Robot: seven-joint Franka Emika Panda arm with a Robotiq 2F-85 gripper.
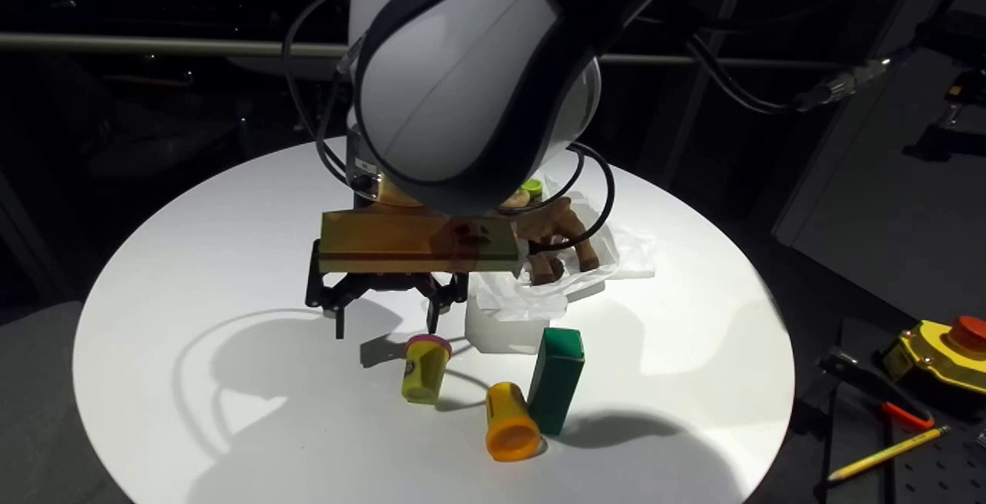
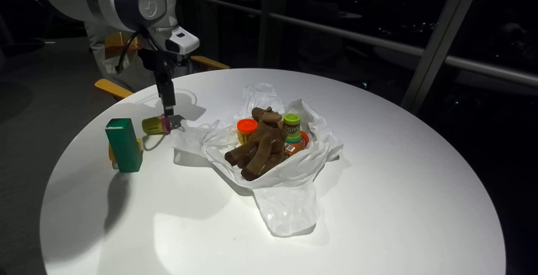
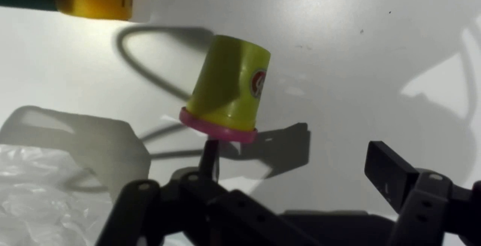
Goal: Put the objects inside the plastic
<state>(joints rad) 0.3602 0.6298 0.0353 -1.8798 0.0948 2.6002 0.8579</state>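
Black fingers (image 3: 389, 174) stand spread nearest us above a smooth round counter (image 2: 391, 207); a rail (image 1: 154, 44) crosses the dark behind. We see a tapered yellow tub (image 3: 229, 84) on its side, an upright green block (image 2: 126, 149) near the edge, and wrinkled translucent plastic (image 2: 288, 212) around a brown plush (image 2: 264, 151).

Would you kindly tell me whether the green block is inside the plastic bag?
No, the green block stands upright on the table, apart from the plastic bag.

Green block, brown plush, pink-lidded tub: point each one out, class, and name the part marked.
Green block (image 2: 127, 148): in an exterior view, on its side.
Brown plush (image 2: 270, 134): in an exterior view, on its body.
Pink-lidded tub (image 3: 228, 85): in the wrist view, side wall.
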